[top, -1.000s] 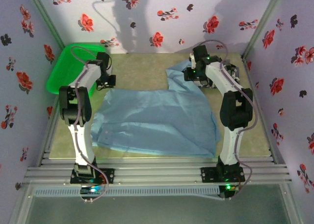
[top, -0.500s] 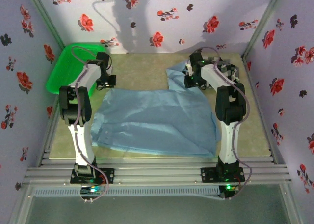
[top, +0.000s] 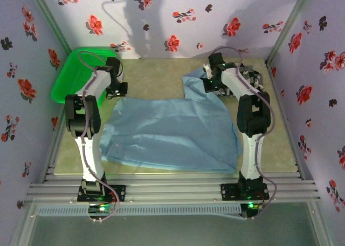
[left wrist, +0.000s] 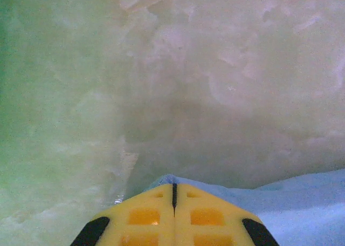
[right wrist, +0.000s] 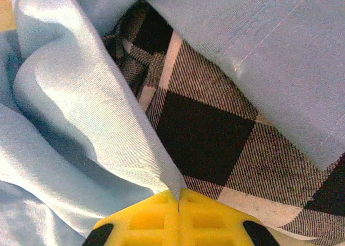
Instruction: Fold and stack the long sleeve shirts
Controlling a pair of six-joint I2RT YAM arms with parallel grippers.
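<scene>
The light blue shirt [top: 172,130] lies spread over the middle of the table. My left gripper [top: 115,92] is at its far left corner, shut on the blue cloth [left wrist: 167,179] that peeks out past the yellow fingertips [left wrist: 145,208]. My right gripper [top: 209,83] is at the shirt's far right part, shut on a fold of the blue cloth [right wrist: 108,127] that runs into the closed jaws. Under that fold lies the black-and-white checked shirt [right wrist: 210,127], partly covered by the blue one.
A green plastic basket [top: 67,79] stands at the far left corner, just behind my left arm. Flowered walls close in the table on three sides. Bare tabletop [top: 156,76] shows between the two grippers at the back.
My right gripper has shifted a little to the left and has closed on the blue shirt's fold. The left arm has stayed still.
</scene>
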